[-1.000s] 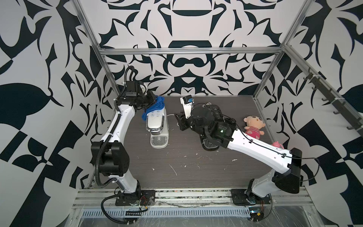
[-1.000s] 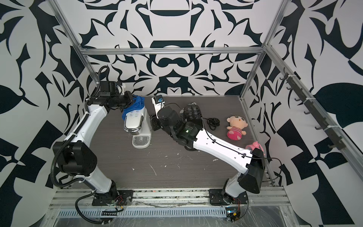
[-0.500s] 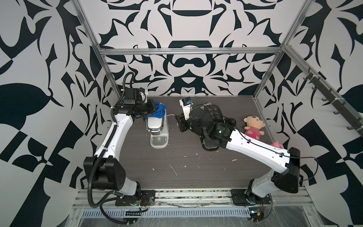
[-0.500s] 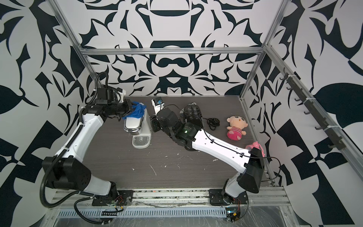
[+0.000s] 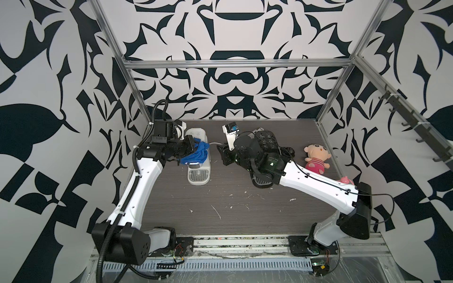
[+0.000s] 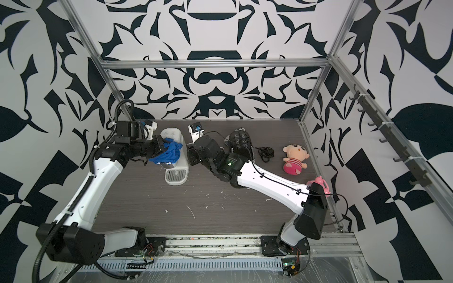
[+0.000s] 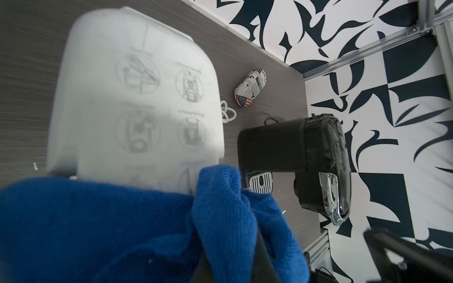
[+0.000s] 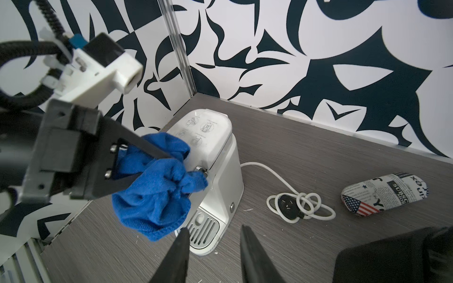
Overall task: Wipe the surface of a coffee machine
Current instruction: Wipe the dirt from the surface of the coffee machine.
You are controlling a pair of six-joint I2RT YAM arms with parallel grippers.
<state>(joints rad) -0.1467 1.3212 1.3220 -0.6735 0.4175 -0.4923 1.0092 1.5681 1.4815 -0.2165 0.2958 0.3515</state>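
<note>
The white coffee machine (image 5: 198,169) (image 6: 175,169) (image 8: 220,152) (image 7: 134,98) stands at the back left of the table. A crumpled blue cloth (image 5: 196,154) (image 6: 169,153) (image 8: 157,203) (image 7: 122,232) lies over the front part of its top. My left gripper (image 5: 192,148) (image 6: 161,147) (image 8: 157,169) reaches in from the left and is shut on the cloth. In the left wrist view the cloth covers most of the fingers. My right gripper (image 5: 221,153) (image 6: 190,154) (image 8: 213,230) hovers just right of the machine, open, with nothing between its fingers.
A black coffee machine (image 7: 294,156) sits partly under my right arm. To the right of the white machine lie a white power cord (image 8: 299,205) and a newsprint-patterned case (image 8: 384,194). A doll (image 5: 316,159), a black cable (image 6: 266,153) and a pink item (image 5: 345,180) lie at the right.
My left gripper has dragged the blue cloth from the back of the machine's top toward its front, uncovering the rear lid. The left arm has dropped lower. The right arm has barely moved.
</note>
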